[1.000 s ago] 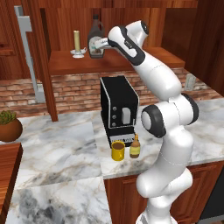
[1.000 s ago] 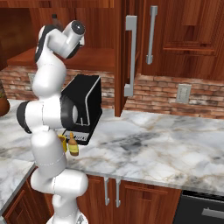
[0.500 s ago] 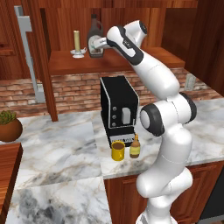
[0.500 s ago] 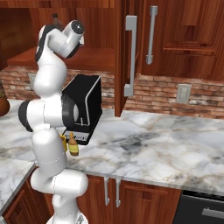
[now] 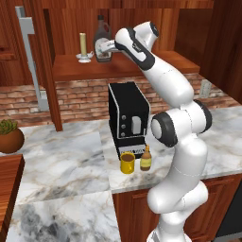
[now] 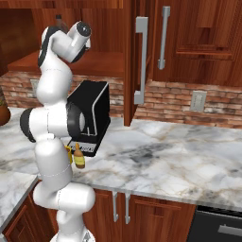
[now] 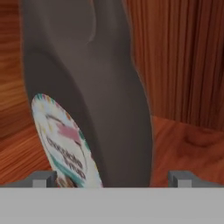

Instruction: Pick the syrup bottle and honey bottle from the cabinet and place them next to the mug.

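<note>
While the gripper (image 5: 101, 48) stands spread wide around it, the large dark brown syrup bottle (image 5: 101, 40) sits inside the reddish-brown wooden cabinet (image 5: 94, 71). A small amber honey bottle (image 5: 146, 159) stands beside the yellow mug (image 5: 127, 163) at the marble counter's (image 5: 66, 160) front edge.

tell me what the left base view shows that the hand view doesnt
Left base view: the whole scene, with the honey bottle already standing beside the mug on the counter in front of the black coffee machine, a cream candle on the shelf, and a potted plant at the far left.

Hand view: the label's print close up, and the fingertips of the open gripper on either side of the bottle's base.

Both: the syrup bottle upright on the cabinet shelf.
</note>
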